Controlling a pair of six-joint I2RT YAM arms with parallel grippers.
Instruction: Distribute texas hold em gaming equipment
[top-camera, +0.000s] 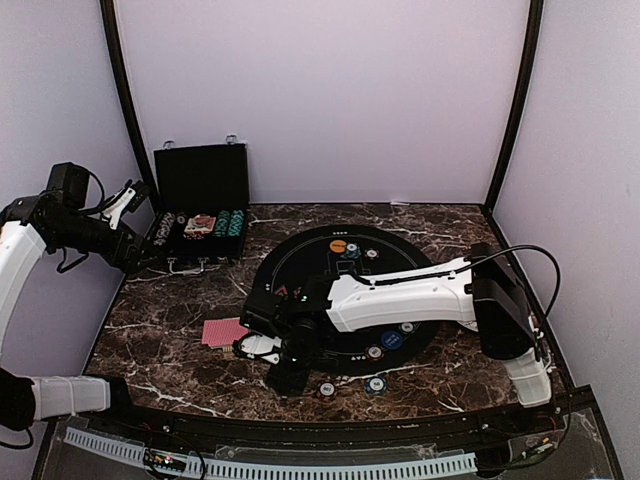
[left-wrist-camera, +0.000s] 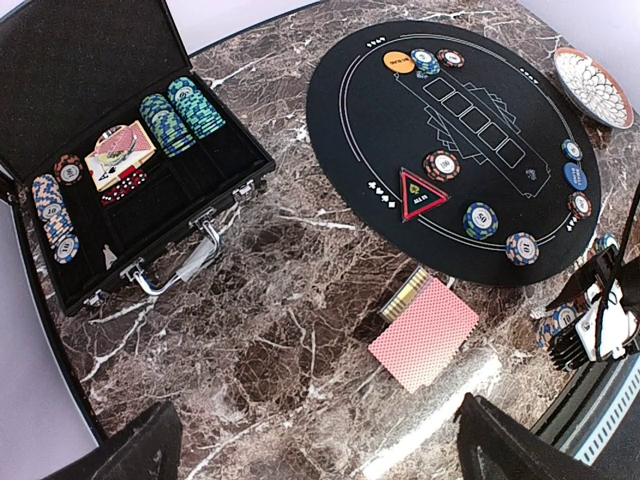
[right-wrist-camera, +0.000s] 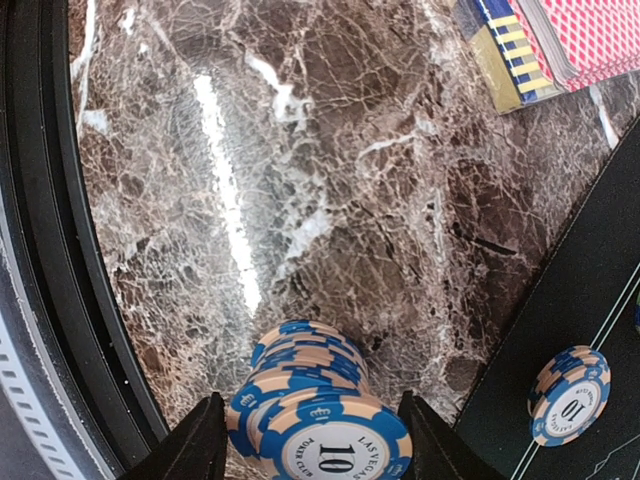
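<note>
One stack of blue chips (right-wrist-camera: 305, 360) just off the black mat (right-wrist-camera: 570, 290) — right gripper (right-wrist-camera: 312, 410) jaws astride it, can't tell if clamped — left gripper (left-wrist-camera: 318, 425) jaws wide apart.

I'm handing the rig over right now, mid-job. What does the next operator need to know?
Left claw: open, empty, raised at the table's left side near the open case.
Right claw: straddles a stack of blue chips on the marble just off the mat, fingers at its sides; grip unconfirmed.
Done: chip stacks, orange disc and blue disc are on the mat.
Left: red-backed deck lies undealt on the marble; teal-edged chips sit in the case.
</note>
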